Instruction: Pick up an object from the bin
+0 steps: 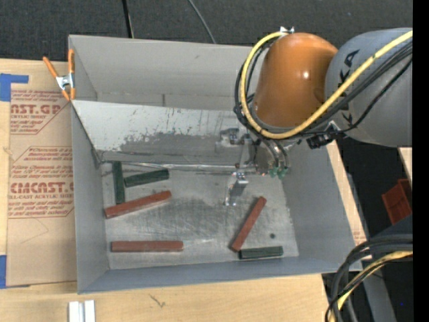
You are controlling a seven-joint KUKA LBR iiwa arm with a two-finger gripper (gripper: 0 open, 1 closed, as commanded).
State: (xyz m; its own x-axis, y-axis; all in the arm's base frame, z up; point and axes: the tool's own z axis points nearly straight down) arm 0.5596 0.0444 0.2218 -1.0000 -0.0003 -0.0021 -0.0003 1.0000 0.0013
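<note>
Orange cover (295, 79) on the wrist of the arm (379, 89) bulges in the upper right of the frame, with yellow cables (249, 66) looped round its left side. Below it the gripper (234, 192) reaches down into the grey bin (90, 247) and sits low over the bare metal floor, a little right of the middle. I cannot tell whether it is released or clenched; its metal blends with the shiny floor beneath it.

Closest to the gripper is a slanted red bar (248, 223), just below and to the right of it; the bar's upper end points toward the gripper and its lower end runs down to the left. The two do not touch. A short green bar (261, 252) lies flat just beside the lower end of that red one, near the bin's lower right corner.

Well apart, on the left side of the floor, lie four more bars. A flat red bar (146, 246) rests along the lower left. A tilted red bar (137, 204) sits above it, a green bar (145, 177) higher still, and an upright green bar (118, 183) stands along the left wall.
</note>
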